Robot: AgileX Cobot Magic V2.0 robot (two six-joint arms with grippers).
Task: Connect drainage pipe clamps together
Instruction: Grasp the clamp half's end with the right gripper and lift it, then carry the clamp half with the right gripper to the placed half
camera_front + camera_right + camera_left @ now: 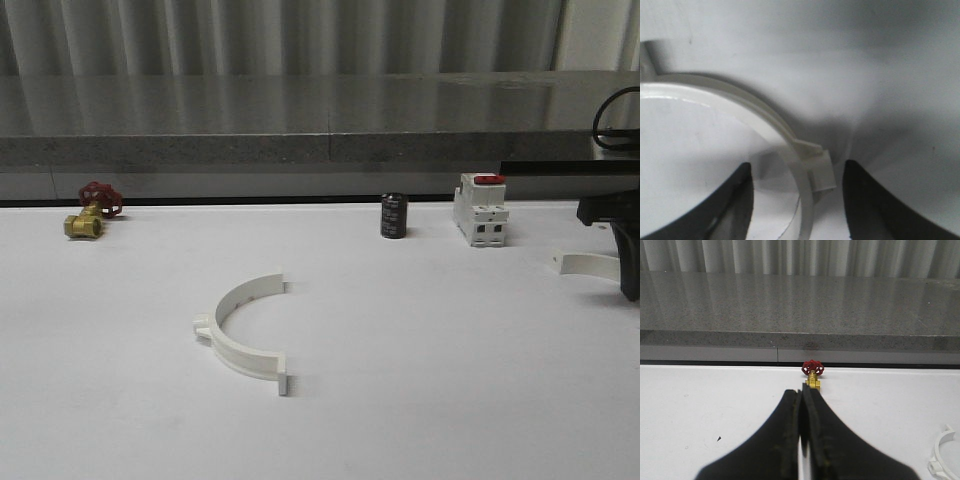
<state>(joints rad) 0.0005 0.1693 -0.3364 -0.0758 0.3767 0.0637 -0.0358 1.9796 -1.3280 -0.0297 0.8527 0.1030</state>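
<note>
One drainage pipe clamp (pixel 245 330), a white half-ring with end tabs and an outer lug, lies in the middle of the white table; its edge also shows in the left wrist view (pixel 942 460). The other drainage pipe clamp (pixel 590 265) lies at the far right. My right gripper (pixel 629 280) is down over it. In the right wrist view the right gripper (pixel 797 165) is open, its two dark fingers (pixel 860 200) on either side of the white band (pixel 740 107) next to the lug (pixel 821 167), not touching it. My left gripper (pixel 802 390) is shut on nothing, above bare table.
A brass valve with a red handwheel (pixel 88 215) sits at the back left, also ahead of the left gripper (pixel 813 375). A black cylinder (pixel 393 216) and a white breaker with a red top (pixel 480 208) stand at the back. A grey stone ledge (pixel 300 130) bounds the table.
</note>
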